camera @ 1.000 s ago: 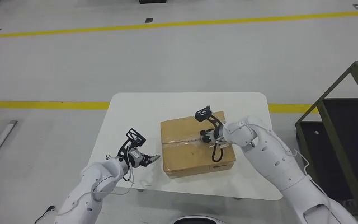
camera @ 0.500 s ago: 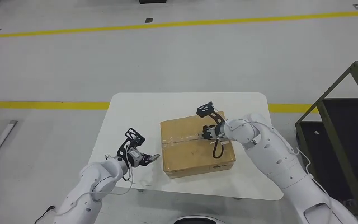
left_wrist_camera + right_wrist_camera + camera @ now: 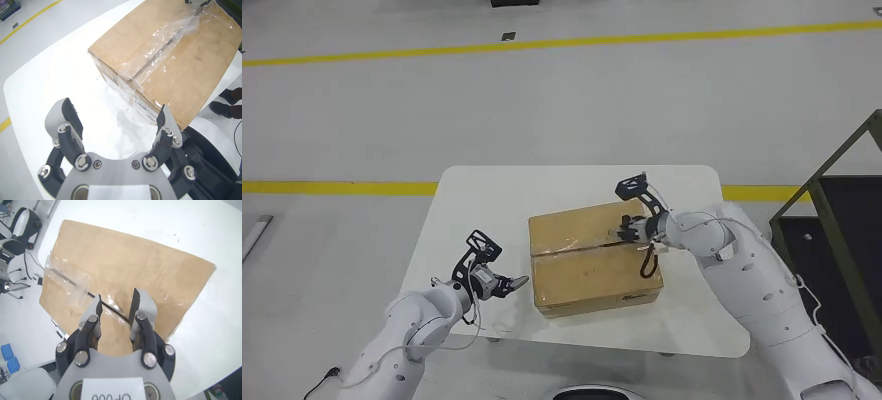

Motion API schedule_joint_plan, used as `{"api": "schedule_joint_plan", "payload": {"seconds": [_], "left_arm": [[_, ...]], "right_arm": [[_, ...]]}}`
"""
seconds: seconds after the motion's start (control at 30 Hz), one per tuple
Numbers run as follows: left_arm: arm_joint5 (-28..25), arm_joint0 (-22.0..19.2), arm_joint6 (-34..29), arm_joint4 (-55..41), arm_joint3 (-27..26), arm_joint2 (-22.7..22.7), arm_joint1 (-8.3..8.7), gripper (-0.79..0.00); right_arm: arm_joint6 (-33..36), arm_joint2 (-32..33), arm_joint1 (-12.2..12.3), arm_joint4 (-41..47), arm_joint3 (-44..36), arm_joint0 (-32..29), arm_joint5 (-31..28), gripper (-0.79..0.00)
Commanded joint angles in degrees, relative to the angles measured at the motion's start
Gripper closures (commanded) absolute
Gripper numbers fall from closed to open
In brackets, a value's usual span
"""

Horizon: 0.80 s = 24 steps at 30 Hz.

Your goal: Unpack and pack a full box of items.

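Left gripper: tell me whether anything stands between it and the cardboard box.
Nothing visible does. The left gripper hangs open over the white table, and the cardboard box sits just ahead of its fingertips, its taped end facing them. Only bare tabletop lies between the two.

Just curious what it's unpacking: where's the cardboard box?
Top view: the cardboard box sits centrally on the white table, left gripper beside its left side, right gripper over its right end.
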Motion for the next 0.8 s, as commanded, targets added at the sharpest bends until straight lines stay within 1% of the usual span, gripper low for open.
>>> {"api": "schedule_joint_plan", "payload": {"seconds": [0.0,0.13,0.23,0.3,0.33,0.4,0.47,0.5,0.53,0.6,0.63,0.7,0.77], "left_arm": [[0.1,0.1,0.1,0.0,-0.1,0.0,0.02,-0.785],[0.1,0.3,0.1,0.0,-0.4,0.0,0.06,-0.785],[0.2,0.4,0.1,-0.3,-0.9,-0.1,0.09,-0.785],[0.2,0.6,0.0,-0.4,-1.3,-0.3,0.14,-0.785],[0.4,0.8,0.1,-0.5,-1.5,-0.5,0.17,-0.785],[1.0,1.2,0.6,-0.7,-2.1,-1.3,0.25,-0.785],[1.6,1.9,1.1,-1.2,-2.8,-2.3,0.35,-0.785],[1.7,2.2,1.2,-1.4,-3.2,-2.8,0.43,-0.785],[1.9,2.6,1.2,-1.5,-3.7,-3.4,0.50,-0.785],[2.1,3.5,1.5,-1.9,-4.5,-4.5,0.65,-0.785],[2.3,3.9,1.7,-2.0,-4.9,-5.1,0.72,-0.785],[2.5,4.6,1.9,-2.1,-5.4,-6.0,0.84,-0.785],[2.6,5.1,2.0,-2.1,-5.6,-6.6,0.93,-0.785]], "right_arm": [[-1.2,2.9,0.6,2.4,-1.6,-1.7,-2.1,-0.363],[-4.0,6.4,1.4,3.8,-6.0,-4.7,-4.9,-0.326],[-6.3,6.8,1.5,5.1,-8.5,-6.3,-7.0,-0.317],[-7.9,6.3,1.3,7.3,-9.0,-6.8,-8.6,-0.286],[-8.6,5.5,1.2,8.0,-9.3,-6.8,-10.0,-0.256],[-10.1,3.5,0.8,8.5,-8.8,-6.3,-11.4,-0.234],[-12.2,0.7,0.1,8.6,-7.5,-5.3,-12.5,-0.175],[-13.5,-0.8,-0.3,9.2,-6.5,-4.7,-13.0,-0.111],[-14.8,-2.3,-0.8,9.7,-5.1,-3.9,-13.6,-0.092],[-16.1,-5.7,-1.8,10.0,-2.0,-1.9,-14.6,-0.012],[-17.0,-7.4,-2.3,9.9,-0.3,-0.9,-15.0,0.000],[-18.0,-10.6,-3.5,10.8,3.4,0.9,-15.6,0.000],[-18.6,-13.8,-4.6,9.6,7.1,2.7,-15.5,0.000]]}}
